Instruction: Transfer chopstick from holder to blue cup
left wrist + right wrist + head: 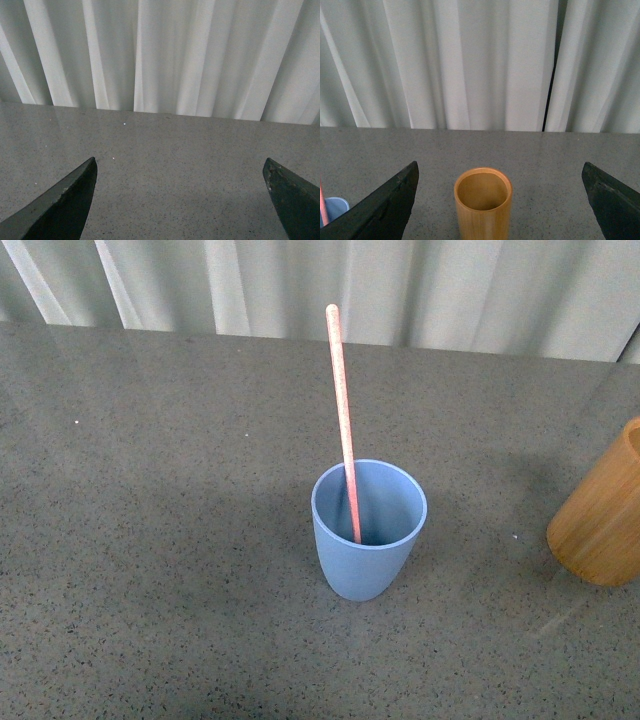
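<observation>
A salmon-pink chopstick (342,410) stands in the light blue cup (367,550) at the table's middle, leaning against its far rim. The tan wooden holder (603,515) stands at the right edge of the front view. In the right wrist view the holder (483,207) is upright and looks empty, between the wide-open fingers of my right gripper (500,170). A sliver of the blue cup (334,207) and the chopstick (322,202) shows at that view's edge. My left gripper (180,167) is open over bare table. Neither gripper shows in the front view.
The grey speckled table (150,540) runs back to a white pleated curtain (450,290). The curtain (165,55) fills the upper half of both wrist views.
</observation>
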You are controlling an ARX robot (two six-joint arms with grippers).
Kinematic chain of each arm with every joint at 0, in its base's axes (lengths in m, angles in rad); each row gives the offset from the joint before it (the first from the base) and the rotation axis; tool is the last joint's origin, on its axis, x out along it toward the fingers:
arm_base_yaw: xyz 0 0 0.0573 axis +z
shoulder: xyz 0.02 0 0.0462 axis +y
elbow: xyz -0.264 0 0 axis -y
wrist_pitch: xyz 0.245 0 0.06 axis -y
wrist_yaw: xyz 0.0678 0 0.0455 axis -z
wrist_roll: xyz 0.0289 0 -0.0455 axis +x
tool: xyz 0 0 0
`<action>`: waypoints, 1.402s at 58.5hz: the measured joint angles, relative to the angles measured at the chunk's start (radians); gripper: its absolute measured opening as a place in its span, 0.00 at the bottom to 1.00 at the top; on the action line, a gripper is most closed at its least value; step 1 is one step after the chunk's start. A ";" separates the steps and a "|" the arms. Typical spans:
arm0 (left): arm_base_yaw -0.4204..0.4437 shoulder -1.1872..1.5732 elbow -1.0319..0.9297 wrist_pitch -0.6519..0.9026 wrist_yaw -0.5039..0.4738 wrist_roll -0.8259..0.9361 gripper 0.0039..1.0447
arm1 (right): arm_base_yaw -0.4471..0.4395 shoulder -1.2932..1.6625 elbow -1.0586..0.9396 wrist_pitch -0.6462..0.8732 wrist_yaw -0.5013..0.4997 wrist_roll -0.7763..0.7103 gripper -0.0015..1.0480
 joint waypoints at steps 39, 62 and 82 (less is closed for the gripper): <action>0.000 0.000 0.000 0.000 0.000 0.000 0.94 | 0.000 0.000 0.000 0.000 0.000 0.000 0.90; 0.000 0.000 0.000 0.000 0.000 0.000 0.94 | 0.000 0.000 0.000 0.000 0.000 0.000 0.90; 0.000 0.000 0.000 0.000 0.000 0.000 0.94 | 0.000 0.000 0.000 0.000 0.000 0.000 0.90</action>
